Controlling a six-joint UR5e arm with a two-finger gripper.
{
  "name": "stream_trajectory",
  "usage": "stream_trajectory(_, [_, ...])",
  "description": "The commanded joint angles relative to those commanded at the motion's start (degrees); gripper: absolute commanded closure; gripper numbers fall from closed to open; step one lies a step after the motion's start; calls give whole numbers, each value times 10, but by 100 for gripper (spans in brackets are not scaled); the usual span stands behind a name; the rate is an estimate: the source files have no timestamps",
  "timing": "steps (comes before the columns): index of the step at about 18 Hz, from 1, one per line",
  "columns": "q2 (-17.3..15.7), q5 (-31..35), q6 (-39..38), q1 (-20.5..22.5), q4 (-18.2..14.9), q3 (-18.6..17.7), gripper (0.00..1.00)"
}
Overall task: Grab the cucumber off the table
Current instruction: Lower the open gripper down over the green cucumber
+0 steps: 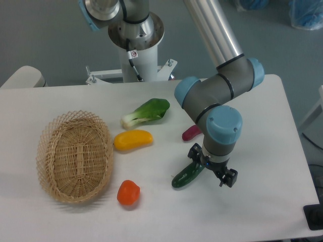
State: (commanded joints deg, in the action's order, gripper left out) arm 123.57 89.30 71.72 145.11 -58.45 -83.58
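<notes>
The cucumber (185, 176) is dark green and glossy and lies at a slant on the white table (262, 126), right of centre near the front. My gripper (212, 166) points down over the cucumber's upper right end. Its two black fingers (195, 153) stand wide apart on either side of that end, so the jaws are open and straddle it. The cucumber's tip is hidden under the gripper body. I cannot tell whether the fingers touch the table.
A purple-red vegetable (191, 133) lies just behind the wrist. A yellow pepper (132, 140), a bok choy (147, 112) and a red-orange pepper (128, 192) lie to the left. A wicker basket (74, 156) stands at the far left. The robot base (136, 45) is at the back.
</notes>
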Motion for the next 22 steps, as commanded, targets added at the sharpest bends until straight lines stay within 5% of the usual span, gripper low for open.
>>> stream_trajectory(9, [-1, 30, -18, -25, -3, -3, 0])
stream_trajectory(14, [-27, 20, -55, -27, 1, -58, 0])
stream_trajectory(22, [-21, 19, -59, -38, 86, -105, 0])
